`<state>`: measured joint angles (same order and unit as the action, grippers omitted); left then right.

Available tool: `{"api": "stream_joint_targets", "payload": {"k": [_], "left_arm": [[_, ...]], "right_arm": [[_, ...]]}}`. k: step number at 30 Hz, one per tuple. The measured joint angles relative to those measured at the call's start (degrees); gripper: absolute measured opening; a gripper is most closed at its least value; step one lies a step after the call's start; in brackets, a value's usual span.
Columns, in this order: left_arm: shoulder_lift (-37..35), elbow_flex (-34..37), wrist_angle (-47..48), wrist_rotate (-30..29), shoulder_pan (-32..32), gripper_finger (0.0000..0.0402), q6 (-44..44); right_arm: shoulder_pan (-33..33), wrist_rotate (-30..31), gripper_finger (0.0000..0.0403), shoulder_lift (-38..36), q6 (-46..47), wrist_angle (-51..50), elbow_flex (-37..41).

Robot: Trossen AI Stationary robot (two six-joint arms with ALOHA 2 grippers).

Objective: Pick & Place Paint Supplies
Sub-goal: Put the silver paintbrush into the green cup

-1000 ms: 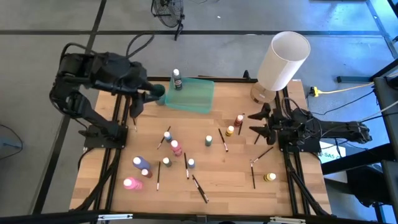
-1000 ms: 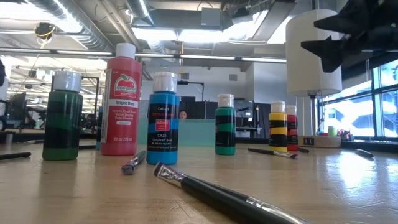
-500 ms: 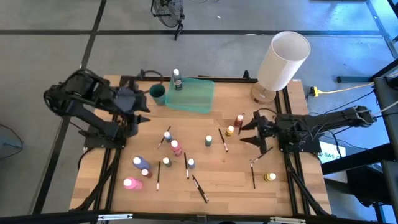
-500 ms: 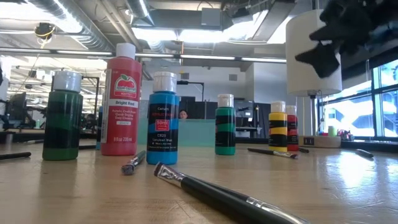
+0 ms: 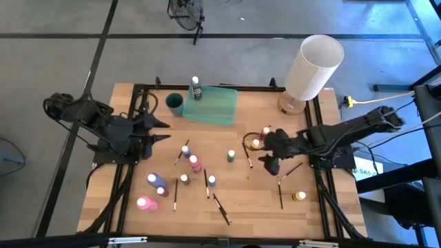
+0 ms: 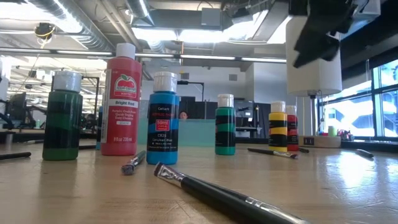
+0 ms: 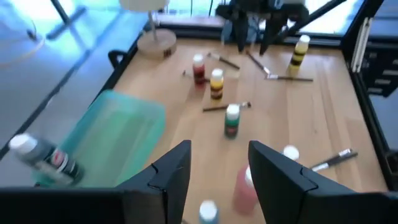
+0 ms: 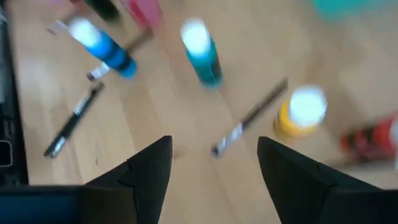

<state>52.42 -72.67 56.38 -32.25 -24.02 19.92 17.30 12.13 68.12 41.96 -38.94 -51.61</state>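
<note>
While both tools (image 5: 160,129) (image 5: 264,153) gape empty, bottles and brushes dot the wooden table (image 5: 262,200).

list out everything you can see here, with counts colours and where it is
paint bottles: about a dozen, white caps, pink, purple, blue, green, yellow, red, scattered over the table
dark bottle: one, white cap, at the tray's back left corner
paintbrushes: several, thin and dark, lying among the bottles
tray: one, translucent green, back centre
cup: one, teal, left of the tray
lamp: one, white cylinder, back right corner
table: one, light wood
left gripper: fingers open, empty, at the left edge
right gripper: fingers open, empty, over the yellow and red bottles
</note>
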Motion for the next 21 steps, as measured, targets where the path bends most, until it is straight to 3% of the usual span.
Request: {"api": "stream_joint_targets", "payload": {"k": [3,9,15,21], "left_arm": [[-2.1,6.4,-6.0,0.6,-0.1,0.0154,-0.6],[-4.8,19.9,-22.3,2.3,-1.6,0.0153,-3.5],[-6.6,29.1,-39.0,1.4,-3.9,0.0153,-11.0],[-8.6,30.7,-41.2,1.4,-5.2,0.0153,-14.9]], "right_arm": [[-0.3,-2.5,0.0240,4.8,7.6,-4.6,-3.1],[-1.6,-4.1,0.0240,11.9,20.0,-4.2,-4.5],[-5.6,-11.0,0.0240,17.3,20.4,-4.2,-4.5],[-9.4,-13.1,0.0240,21.5,17.1,-3.5,-4.5]]}}
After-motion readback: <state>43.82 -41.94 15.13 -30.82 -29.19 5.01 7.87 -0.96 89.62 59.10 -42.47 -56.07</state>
